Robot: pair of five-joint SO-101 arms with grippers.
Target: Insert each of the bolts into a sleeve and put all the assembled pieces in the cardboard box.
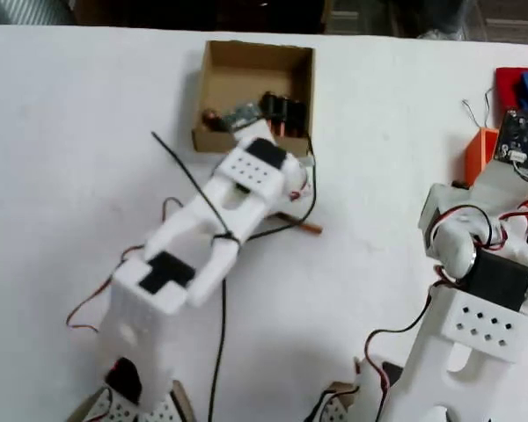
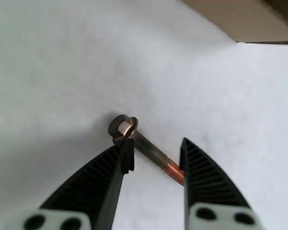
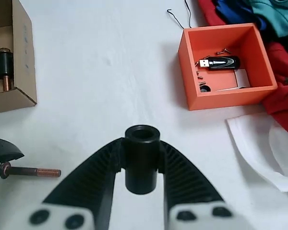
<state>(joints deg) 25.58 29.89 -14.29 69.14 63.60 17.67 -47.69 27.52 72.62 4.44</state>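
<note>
The left pincer [image 2: 156, 154] is down at the worktop [image 1: 70, 132], just in front of the cardboard box [image 1: 213, 88]. Its jaws stand part open, one on either side of a bolt [image 2: 149, 149] that lies flat on the worktop. One tip is close by the bolt's head and the other at its threaded end. The jaws bracket the bolt but do not look closed on it, so this is likely the line-up for a grasp.

The right pincer [image 3: 141, 145] is closed on a black sleeve [image 3: 141, 165] and holds it clear of the worktop, well to the side. The sleeve's open bore faces away from the wrist, which would let a bolt be fed straight in. Holding it there seems meant to keep it ready while the other arm fetches the bolt.

Assembled pieces [image 3: 0, 67] already lie side by side in the box, so the task looks well along. An orange box [image 3: 221, 96] of small parts sits well apart.

The bolt lies askew between the jaws, so it may swing or roll as they close.
</note>
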